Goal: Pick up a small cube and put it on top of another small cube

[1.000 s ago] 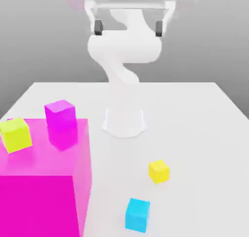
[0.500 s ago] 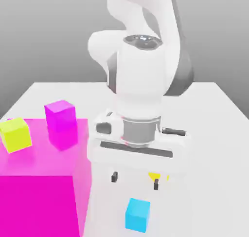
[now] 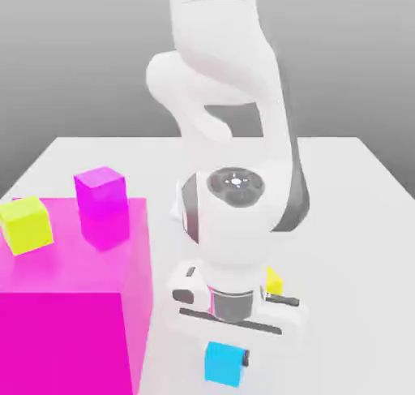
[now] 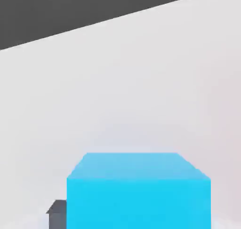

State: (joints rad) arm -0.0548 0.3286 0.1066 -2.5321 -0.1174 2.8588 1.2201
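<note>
My jaws (image 3: pixel 224 362) are closed about the cyan cube (image 3: pixel 224 364), low in the middle of the exterior view. A dark fingertip (image 3: pixel 246 358) lies against the side toward that view's right; the opposite contact is hidden. The cube's edges look about equal, so I find no long axis. It sits flat, one face turned mostly toward the exterior view's viewer, its upper edge slanting slightly down to the right. In the hand view it is squared to me, the near top edge running level across the picture.

Behind my hand, right of center, a yellow cube (image 3: pixel 274 283) is partly covered on the white table (image 3: pixel 348 247). At the left, the big magenta block (image 3: pixel 61 337) carries a yellow-green cube (image 3: pixel 26 225) and a purple cube (image 3: pixel 101 192), both turned at angles to its edges.
</note>
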